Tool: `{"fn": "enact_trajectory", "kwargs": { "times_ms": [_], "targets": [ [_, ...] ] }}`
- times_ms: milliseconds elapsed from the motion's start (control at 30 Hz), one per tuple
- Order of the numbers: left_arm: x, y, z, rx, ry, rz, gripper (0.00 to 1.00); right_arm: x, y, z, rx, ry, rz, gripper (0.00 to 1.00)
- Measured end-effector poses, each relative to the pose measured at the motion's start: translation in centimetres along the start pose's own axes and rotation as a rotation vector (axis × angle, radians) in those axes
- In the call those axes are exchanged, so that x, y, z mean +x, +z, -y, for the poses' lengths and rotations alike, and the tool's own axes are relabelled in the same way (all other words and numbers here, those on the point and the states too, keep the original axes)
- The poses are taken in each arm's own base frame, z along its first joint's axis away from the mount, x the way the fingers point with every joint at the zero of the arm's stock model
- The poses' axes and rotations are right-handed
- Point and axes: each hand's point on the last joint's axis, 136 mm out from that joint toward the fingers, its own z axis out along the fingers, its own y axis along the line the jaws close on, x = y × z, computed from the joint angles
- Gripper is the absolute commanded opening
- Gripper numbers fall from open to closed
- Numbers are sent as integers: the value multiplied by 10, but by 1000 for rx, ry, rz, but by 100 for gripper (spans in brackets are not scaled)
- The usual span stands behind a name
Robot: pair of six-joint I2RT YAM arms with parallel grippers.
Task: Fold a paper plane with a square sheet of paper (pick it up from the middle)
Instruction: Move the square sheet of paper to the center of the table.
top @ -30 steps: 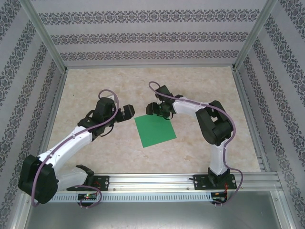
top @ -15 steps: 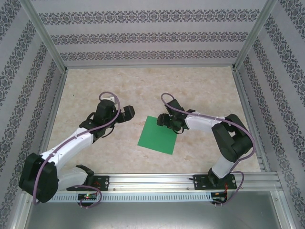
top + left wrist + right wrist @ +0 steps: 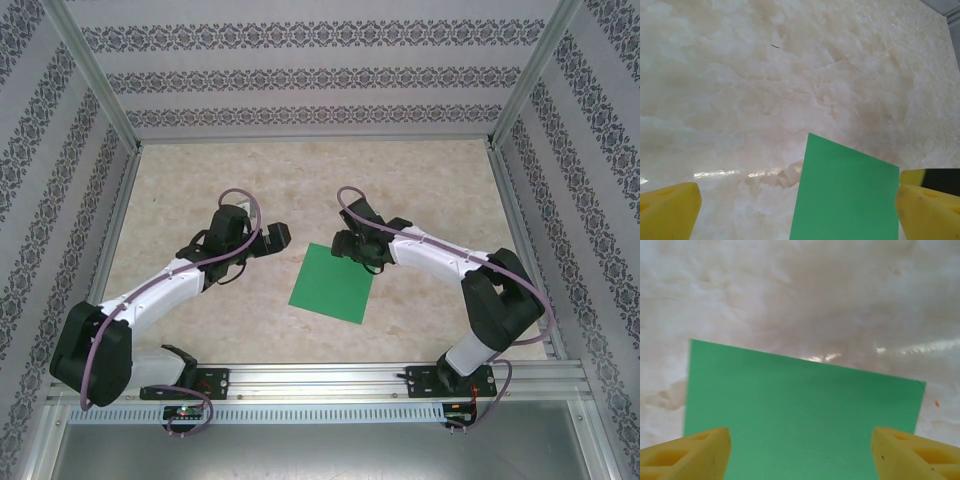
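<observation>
One green sheet of paper (image 3: 331, 284) lies flat on the table (image 3: 430, 190), about midway between the side edges and somewhat closer to the near edge. The right pincer (image 3: 343, 250) hangs over the sheet's far edge, jaws spread wide, gripping nothing. The left pincer (image 3: 284, 236) sits just off the sheet's far left corner, apart from it, jaws fully spread and empty. Two pincers, one sheet.

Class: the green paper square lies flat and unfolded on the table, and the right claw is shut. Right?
Not quite: the right claw is open, its fingers spread wide over the green paper square in the right wrist view.
</observation>
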Motion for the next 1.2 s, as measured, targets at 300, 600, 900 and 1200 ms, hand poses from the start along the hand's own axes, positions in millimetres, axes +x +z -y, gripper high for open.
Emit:
{"fn": "enact_trajectory", "kwargs": {
  "times_ms": [300, 600, 900, 1200],
  "targets": [
    [-4, 2, 3, 2, 11, 1, 100, 19, 41, 11, 73, -2, -106, 73],
    [-8, 1, 6, 1, 26, 0, 100, 1, 54, -15, 26, -84, -105, 73],
    [-10, -1, 7, -2, 27, 12, 100, -16, 64, -46, -43, -264, -124, 73],
    [-15, -5, -4, -44, 43, 68, 100, -30, 34, -58, -44, -322, -107, 75]
  ]
}}
